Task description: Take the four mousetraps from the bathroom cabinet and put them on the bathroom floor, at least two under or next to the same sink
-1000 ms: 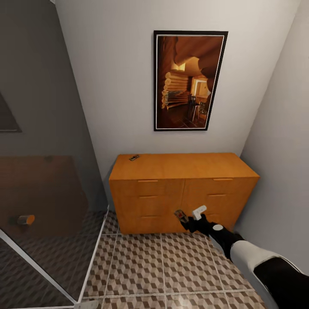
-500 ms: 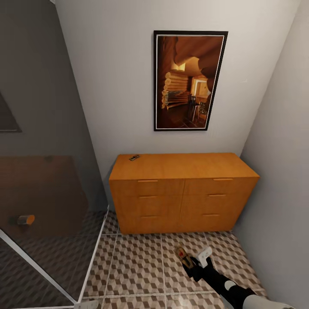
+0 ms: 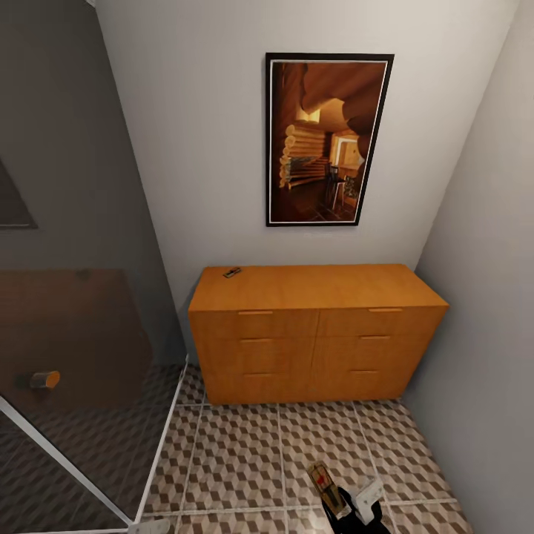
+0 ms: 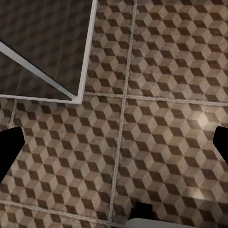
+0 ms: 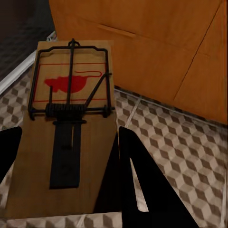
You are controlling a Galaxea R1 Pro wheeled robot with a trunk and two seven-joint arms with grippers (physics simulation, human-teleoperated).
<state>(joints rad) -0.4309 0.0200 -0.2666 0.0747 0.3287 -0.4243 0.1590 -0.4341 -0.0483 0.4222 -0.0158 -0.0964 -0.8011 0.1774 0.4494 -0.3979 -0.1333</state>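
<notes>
Down at the bottom edge of the head view, right of centre, the right gripper point(image 3: 348, 504) holds a mousetrap point(image 3: 325, 486) over the bathroom floor point(image 3: 245, 460), whose cube-patterned tiles fill the lower part of the frame. The cabinet point(image 3: 315, 334) stands across the middle against the wall, every drawer front shut, so nothing inside can be seen. A second mousetrap point(image 3: 232, 273), small and dark from here, lies on the left rear corner of its top. A framed picture point(image 3: 328, 139) hangs above, and a glass shower screen point(image 3: 74, 386) takes the left side.

From the left wrist, the left gripper point(image 4: 114, 149) shows its dark fingertips point(image 4: 9, 147) spread far apart at the two sides of the frame, with nothing between them but patterned tile and a white screen frame point(image 4: 78, 71) at upper left.

From the right wrist, the trap point(image 5: 66, 137) is a pale brown wooden board with a black wire bar, a black plate and a red mouse shape printed on it. The fingers point(image 5: 147, 190) are closed on its edges, as far as I can judge. Orange cabinet fronts point(image 5: 156, 52) fill the upper right.
</notes>
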